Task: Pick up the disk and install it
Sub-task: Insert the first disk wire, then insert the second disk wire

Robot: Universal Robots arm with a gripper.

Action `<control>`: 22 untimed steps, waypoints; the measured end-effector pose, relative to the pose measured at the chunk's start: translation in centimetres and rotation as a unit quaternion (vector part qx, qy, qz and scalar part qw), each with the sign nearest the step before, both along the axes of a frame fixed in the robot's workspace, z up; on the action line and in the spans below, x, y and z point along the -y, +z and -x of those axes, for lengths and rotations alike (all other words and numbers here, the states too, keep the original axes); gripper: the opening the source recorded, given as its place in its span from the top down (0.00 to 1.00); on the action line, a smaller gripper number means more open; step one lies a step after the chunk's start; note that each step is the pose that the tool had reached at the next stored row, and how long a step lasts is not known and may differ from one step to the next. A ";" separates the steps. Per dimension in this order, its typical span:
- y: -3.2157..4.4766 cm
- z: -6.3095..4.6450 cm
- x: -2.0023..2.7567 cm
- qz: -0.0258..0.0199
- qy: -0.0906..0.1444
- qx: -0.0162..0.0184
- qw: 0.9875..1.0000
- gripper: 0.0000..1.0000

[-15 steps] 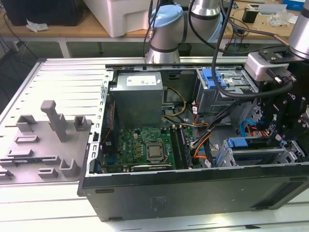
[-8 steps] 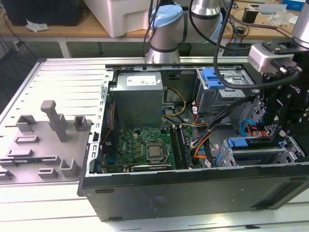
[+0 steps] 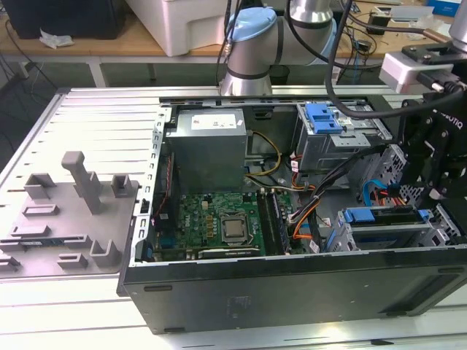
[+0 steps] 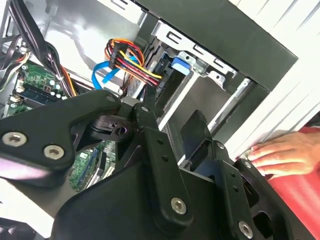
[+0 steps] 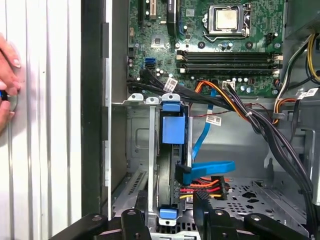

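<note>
Gripper (image 5: 172,220) fingers stand apart, one on either side of the disk's near end in the first wrist view, with nothing clamped between them. In the exterior view the gripper (image 3: 438,182) hangs at the exterior view's right, over the right end of the open computer case (image 3: 292,288).

The disk (image 5: 172,165) sits on edge inside a grey metal bay (image 5: 145,150) at the case's corner, its blue bracket showing along the upper edge. In the exterior view the same disk (image 3: 383,216) appears in the near-right corner of the case as a blue-topped strip in its bay. In the second wrist view the bracket's blue tab (image 4: 181,65) is seen beyond the black finger linkage.

A blue data cable (image 5: 202,135) and a bundle of red, orange and yellow power wires (image 5: 205,186) run to connectors just beside the disk.

The motherboard (image 3: 219,222) lies flat on the case floor with its processor socket (image 3: 235,228) uncovered. A grey power-supply box (image 3: 208,146) occupies the far side, and a grey cage with a blue latch (image 3: 325,120) stands at the far right.

A grey fixture tray with upright holders lies on the slatted table (image 3: 109,120) at the exterior view's left.

A person's hand (image 4: 282,152) rests on the table just outside the case wall in the second wrist view; fingers of a hand (image 5: 7,80) show in the first wrist view.
</note>
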State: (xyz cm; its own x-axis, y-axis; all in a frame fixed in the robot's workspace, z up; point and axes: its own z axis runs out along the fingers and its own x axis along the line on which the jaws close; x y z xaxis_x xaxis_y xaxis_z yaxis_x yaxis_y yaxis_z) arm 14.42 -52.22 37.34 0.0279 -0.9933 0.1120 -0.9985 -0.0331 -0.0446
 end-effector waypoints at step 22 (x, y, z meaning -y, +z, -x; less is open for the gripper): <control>0.15 0.0 -0.12 0.009 0.000 0.000 1.000 0.52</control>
State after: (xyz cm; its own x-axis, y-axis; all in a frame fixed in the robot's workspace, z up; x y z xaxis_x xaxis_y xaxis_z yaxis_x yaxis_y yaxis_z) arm 14.41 -52.10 37.49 0.0278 -0.9911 0.1300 -0.9985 -0.0338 -0.0440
